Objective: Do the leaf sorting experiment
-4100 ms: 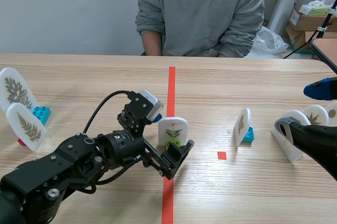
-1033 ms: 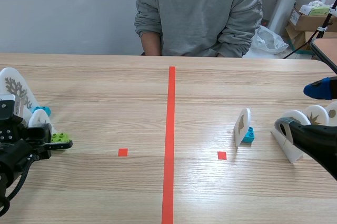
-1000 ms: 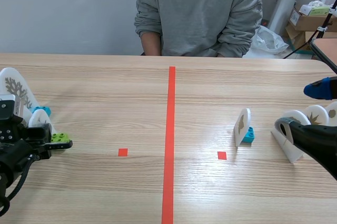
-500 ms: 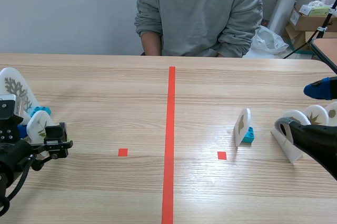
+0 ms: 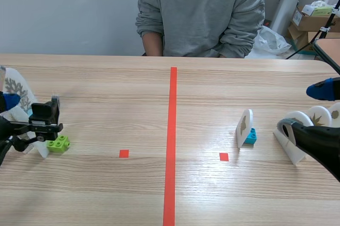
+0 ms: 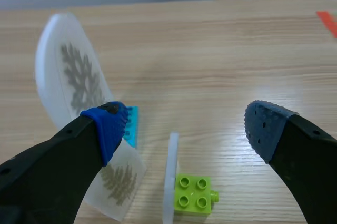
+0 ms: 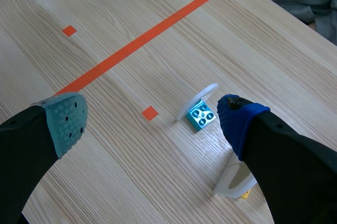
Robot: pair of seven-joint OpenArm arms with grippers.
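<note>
Left tool [image 6: 187, 124] spread over green-brick leaf card [image 6: 170, 182]; a clipped edge could topple it onto fern card [image 6: 118, 182].

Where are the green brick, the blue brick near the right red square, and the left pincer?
green brick [image 6: 194, 193], left wrist view, on its studded top.
blue brick [image 7: 202, 116], right wrist view, on its studded top.
left pincer [image 6: 187, 125], left wrist view, midway between its open fingertips.
</note>
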